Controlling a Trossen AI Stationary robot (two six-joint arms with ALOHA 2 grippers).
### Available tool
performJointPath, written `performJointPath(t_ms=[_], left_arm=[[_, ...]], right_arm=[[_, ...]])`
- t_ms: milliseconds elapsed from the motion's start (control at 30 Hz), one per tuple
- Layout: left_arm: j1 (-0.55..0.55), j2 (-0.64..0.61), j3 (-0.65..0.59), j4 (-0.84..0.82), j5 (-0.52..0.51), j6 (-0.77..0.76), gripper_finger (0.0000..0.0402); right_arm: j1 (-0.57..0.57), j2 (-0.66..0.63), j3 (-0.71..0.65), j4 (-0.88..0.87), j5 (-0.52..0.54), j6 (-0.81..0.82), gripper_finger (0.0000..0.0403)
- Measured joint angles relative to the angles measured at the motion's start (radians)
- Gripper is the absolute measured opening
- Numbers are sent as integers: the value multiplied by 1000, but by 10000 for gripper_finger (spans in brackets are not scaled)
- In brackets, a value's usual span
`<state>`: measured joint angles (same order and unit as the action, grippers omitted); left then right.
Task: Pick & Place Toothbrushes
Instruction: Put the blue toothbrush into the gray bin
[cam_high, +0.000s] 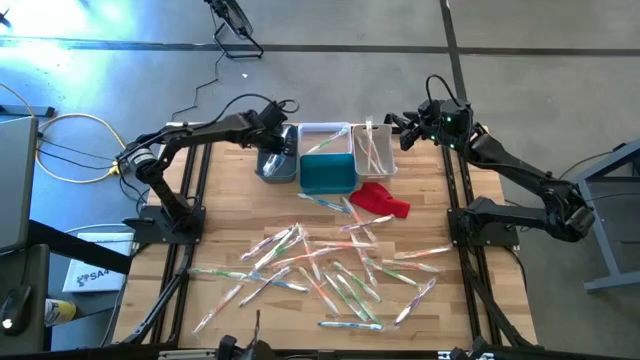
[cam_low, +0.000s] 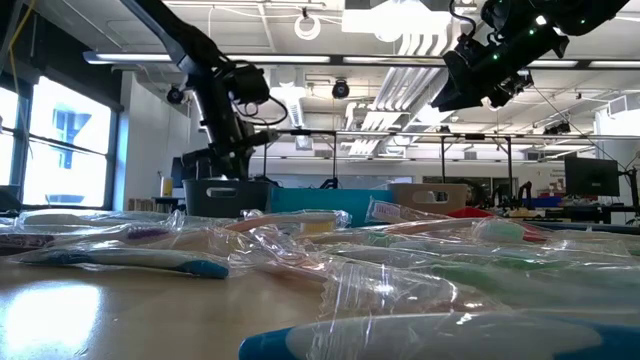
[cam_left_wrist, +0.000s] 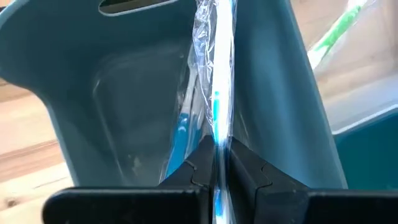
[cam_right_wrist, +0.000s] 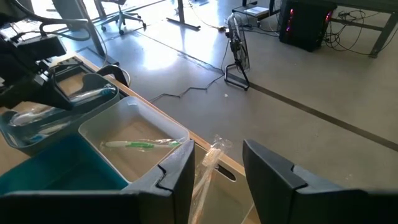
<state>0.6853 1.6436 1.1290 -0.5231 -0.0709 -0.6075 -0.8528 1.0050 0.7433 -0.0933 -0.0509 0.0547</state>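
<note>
left wrist view shows my left tool (cam_left_wrist: 219, 163) clamped on a wrapped blue toothbrush (cam_left_wrist: 216, 74) hanging inside the grey bin (cam_left_wrist: 74, 74). i'd lower a touch, then release so it drops flat. right tool (cam_right_wrist: 217, 168) hangs with fingers apart beside the greyish-beige bin (cam_right_wrist: 140, 127).

Floor (cam_high: 330, 25): smooth grey concrete, crossed by a dark seam. Windows (cam_low: 60, 140) admit daylight on one side. Ceiling (cam_low: 330, 40): exposed pipes and strip lights.
</note>
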Motion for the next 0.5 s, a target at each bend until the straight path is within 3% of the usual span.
performJointPath(t_ms=[500], left_arm=[[2,0,-63,7,-28,24,19]], right_arm=[[0,0,0,0,0,1,128]])
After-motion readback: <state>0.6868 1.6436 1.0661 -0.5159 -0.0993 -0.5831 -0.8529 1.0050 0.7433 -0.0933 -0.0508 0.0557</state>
